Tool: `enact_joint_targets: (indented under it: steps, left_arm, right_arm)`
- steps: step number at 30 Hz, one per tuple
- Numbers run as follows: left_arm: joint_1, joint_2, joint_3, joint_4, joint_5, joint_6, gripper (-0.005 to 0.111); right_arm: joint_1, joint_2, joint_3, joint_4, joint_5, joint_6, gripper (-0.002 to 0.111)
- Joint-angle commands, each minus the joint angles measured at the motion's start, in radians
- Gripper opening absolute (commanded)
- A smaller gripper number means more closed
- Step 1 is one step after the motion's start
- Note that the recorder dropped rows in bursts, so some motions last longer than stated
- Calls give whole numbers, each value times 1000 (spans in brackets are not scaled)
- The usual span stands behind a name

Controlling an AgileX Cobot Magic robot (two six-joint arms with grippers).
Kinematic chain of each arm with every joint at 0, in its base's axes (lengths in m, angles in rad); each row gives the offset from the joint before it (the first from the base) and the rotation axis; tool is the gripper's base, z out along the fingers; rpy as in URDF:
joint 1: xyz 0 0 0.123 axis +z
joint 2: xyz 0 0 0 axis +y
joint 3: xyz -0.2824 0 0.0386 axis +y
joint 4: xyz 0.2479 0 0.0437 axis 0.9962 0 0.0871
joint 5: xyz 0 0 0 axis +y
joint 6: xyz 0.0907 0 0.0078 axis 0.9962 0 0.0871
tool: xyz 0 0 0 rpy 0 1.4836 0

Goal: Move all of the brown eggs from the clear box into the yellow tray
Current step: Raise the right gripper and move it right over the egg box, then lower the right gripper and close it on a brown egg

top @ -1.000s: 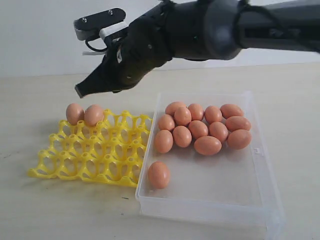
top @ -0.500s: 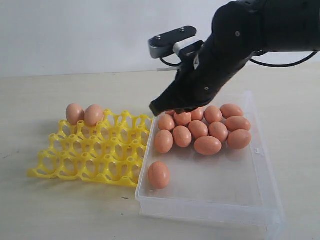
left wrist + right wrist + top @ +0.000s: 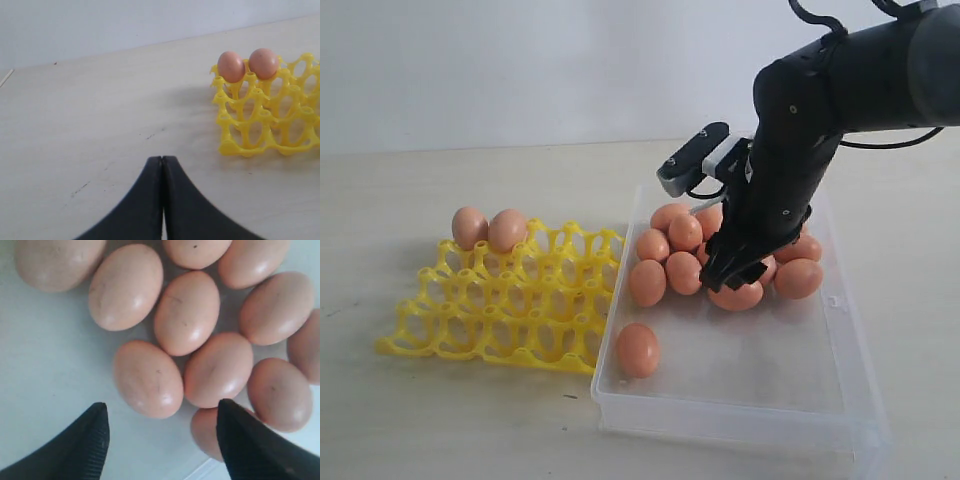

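The yellow tray (image 3: pixel 490 305) lies left of the clear box (image 3: pixel 740 405). Two brown eggs (image 3: pixel 469 227) (image 3: pixel 507 230) sit in the tray's far-left cups and show in the left wrist view as eggs (image 3: pixel 231 66) (image 3: pixel 263 63). Several brown eggs (image 3: pixel 665 270) are clustered at the back of the box, and a lone egg (image 3: pixel 637 349) lies at its near-left corner. My right gripper (image 3: pixel 735 272) hangs low over the cluster, open, with nothing held. In its wrist view the right gripper (image 3: pixel 162 410) sits just above one egg (image 3: pixel 147 377). My left gripper (image 3: pixel 162 159) is shut and empty over bare table.
A pale wooden table (image 3: pixel 420 420) carries everything, with a white wall behind. The right arm's dark forearm (image 3: pixel 840 90) reaches in from the upper right over the box's back. The box's near half (image 3: pixel 750 350) holds only the lone egg.
The right arm has swung from above the tray's back edge rightwards and down into the box, ending low over the egg cluster. The eggs and tray have not moved.
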Motion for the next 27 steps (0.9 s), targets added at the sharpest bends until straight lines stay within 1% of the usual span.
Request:
enact_joint_targets:
  steps: [1, 5, 8, 11, 27]
  left_arm:
    - [-5, -6, -4, -1, -6, -5, 0]
    - [-5, -6, -4, -1, -6, -5, 0]
    - [-5, -6, -4, -1, -6, -5, 0]
    - [-5, -6, -4, -1, -6, -5, 0]
    - [-5, -6, -4, -1, -6, -5, 0]
  right_arm:
    - [-2, 10, 2, -76, -69, -57, 60]
    - [9, 10, 2, -59, -90, -140, 59]
    - [12, 10, 2, -6, -96, -268, 59]
    - [12, 16, 2, 21, -97, -343, 59]
    - [12, 124, 2, 36, -87, -365, 59]
